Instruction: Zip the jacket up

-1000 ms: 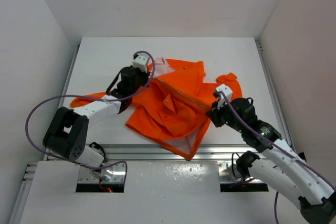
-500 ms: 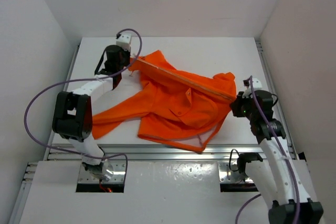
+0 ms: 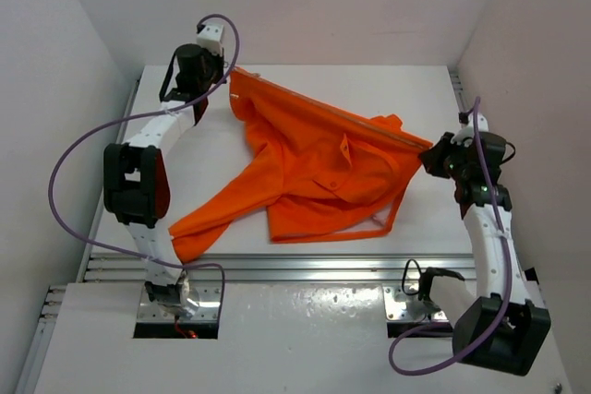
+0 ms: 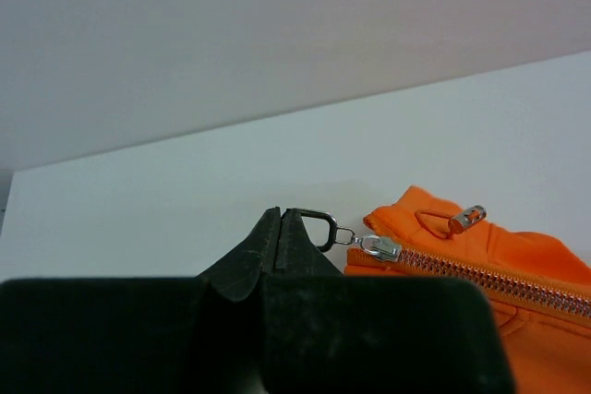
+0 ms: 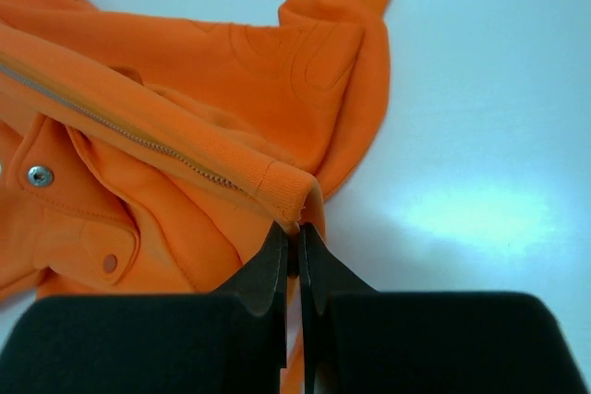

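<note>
The orange jacket [image 3: 319,168] hangs stretched between my two grippers above the white table, its zipper line taut from back left to right. My left gripper [image 3: 224,69] is at the back left, shut on the metal zipper pull [image 4: 319,221]. The slider [image 4: 380,247] sits at the collar end of the zipper teeth [image 4: 480,274]. My right gripper [image 3: 427,158] is at the right, shut on the ribbed hem end of the jacket [image 5: 286,193], where the zipper [image 5: 138,138] ends. One sleeve [image 3: 212,214] trails toward the front left.
White walls enclose the table at the back [image 3: 295,6], left and right. A metal rail [image 3: 295,265] runs along the table's near edge. A snap button [image 5: 39,175] shows on a pocket flap in the right wrist view.
My left gripper has moved up and back left with the zipper pull; my right gripper has moved right with the hem. The jacket went from bunched to stretched taut between them.
</note>
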